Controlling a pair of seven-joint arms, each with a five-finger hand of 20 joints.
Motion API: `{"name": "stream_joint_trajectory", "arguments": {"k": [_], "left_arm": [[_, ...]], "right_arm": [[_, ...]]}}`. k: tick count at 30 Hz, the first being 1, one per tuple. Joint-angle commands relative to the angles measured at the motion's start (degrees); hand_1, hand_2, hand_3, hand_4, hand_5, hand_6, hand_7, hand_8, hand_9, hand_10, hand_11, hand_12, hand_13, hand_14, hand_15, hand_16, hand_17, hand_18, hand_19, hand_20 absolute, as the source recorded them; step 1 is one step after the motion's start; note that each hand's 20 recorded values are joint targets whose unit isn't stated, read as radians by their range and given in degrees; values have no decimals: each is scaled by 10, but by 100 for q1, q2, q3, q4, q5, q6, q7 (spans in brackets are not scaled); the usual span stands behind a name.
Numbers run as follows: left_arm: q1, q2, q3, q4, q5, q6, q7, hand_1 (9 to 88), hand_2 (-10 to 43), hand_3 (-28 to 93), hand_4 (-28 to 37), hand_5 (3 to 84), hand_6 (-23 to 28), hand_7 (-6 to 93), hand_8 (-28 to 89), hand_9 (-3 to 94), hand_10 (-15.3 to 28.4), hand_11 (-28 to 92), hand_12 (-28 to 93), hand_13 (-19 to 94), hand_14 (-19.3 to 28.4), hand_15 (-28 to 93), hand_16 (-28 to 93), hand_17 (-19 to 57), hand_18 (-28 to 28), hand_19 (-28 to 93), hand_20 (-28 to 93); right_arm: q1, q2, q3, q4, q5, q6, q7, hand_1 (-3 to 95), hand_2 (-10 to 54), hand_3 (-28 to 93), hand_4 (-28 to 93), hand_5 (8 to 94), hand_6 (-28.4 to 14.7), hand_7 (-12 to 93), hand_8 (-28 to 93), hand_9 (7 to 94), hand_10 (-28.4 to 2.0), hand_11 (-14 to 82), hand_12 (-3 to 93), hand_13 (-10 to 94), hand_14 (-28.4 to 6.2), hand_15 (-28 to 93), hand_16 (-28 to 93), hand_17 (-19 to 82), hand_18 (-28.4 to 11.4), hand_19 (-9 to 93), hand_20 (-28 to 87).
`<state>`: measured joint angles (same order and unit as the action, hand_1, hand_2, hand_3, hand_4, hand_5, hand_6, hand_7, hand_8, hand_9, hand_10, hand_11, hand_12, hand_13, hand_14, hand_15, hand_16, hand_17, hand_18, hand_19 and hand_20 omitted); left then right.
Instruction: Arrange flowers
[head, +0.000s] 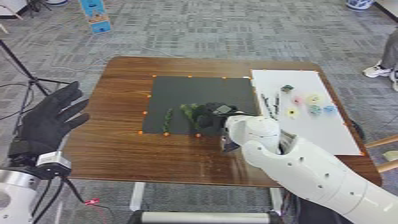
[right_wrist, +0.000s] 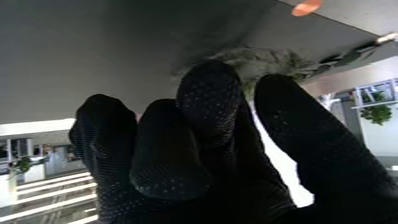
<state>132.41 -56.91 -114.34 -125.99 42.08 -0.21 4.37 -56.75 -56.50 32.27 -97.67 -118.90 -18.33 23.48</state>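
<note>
Flowers (head: 314, 109) on white sheet (head: 327, 134), brown table (head: 111, 117), grey carpet (head: 200, 32) beyond

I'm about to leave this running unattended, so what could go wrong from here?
The right hand is down at the leafy green stem, so it might crush or bend its leaves. The slim green stem lies close by on the black mat; a sweep toward the robot's left could knock it askew.
</note>
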Motion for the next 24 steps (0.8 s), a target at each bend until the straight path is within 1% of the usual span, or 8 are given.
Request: {"name": "stream_joint_trajectory", "arguments": {"k": [1,10,13,15,18,21,22,24], "left_arm": [[26,-27,-9,-8,-41,-10,-38,215,-74,669,-283,238,22,185,-99,195,95,170,151,178,127,154,38,-131,221,387,69],[29,-40,-12,-9,-41,5,-50,213,-74,671,-283,238,22,186,-99,195,96,171,151,178,127,152,38,-131,221,388,69],[25,-43,-5,-6,-44,-13,-51,214,-74,670,-283,238,22,185,-100,196,96,172,151,179,127,152,38,-131,221,387,69],[7,-48,8,-2,-44,-24,-61,213,-75,672,-283,238,22,185,-100,196,96,171,151,178,127,153,38,-131,221,387,69],[29,-54,-15,-16,-32,-27,-40,213,-75,672,-283,238,22,186,-99,196,96,171,150,178,127,153,38,-131,221,388,69],[68,-67,-61,-36,-34,4,-32,213,-75,673,-283,238,22,185,-99,197,96,171,151,179,126,153,38,-131,221,388,69],[80,-77,-72,-41,-34,9,-13,212,-75,673,-283,238,22,185,-99,197,96,171,151,179,127,153,38,-131,221,388,69],[80,-76,-79,-38,-28,1,-6,213,-75,673,-283,238,22,186,-99,197,96,171,150,179,127,154,38,-131,221,388,69]], "right_arm": [[-73,63,69,-231,-12,71,-170,199,165,898,-27,376,-26,103,-100,804,-112,601,354,802,-75,837,382,535,-230,932,703],[-214,81,265,-406,169,88,-373,195,165,892,-31,379,-24,105,-100,800,-114,599,353,798,-76,837,384,531,-229,932,700],[-375,146,485,-594,338,325,-488,196,158,865,-51,382,-25,105,-100,799,-114,599,353,797,-76,837,385,530,-230,932,700],[-512,285,616,-740,358,754,-593,203,131,824,-98,385,-27,104,-98,798,-115,599,354,794,-78,838,387,526,-230,932,700],[-638,650,659,-951,300,1851,-468,207,99,809,-164,402,-32,101,-90,764,-131,578,346,753,-91,815,374,484,-228,932,662],[-752,983,786,-1038,152,3111,8,228,64,787,-196,440,-33,110,-87,752,-134,511,323,724,-106,779,355,458,-218,932,638],[-741,1045,827,-986,-31,3340,245,229,27,763,-213,458,-34,114,-87,752,-131,503,321,720,-106,776,352,454,-215,932,629],[-698,1136,932,-803,-279,3466,775,220,-30,736,-254,490,-38,125,-86,747,-127,496,319,716,-105,775,348,449,-215,932,621]]}}
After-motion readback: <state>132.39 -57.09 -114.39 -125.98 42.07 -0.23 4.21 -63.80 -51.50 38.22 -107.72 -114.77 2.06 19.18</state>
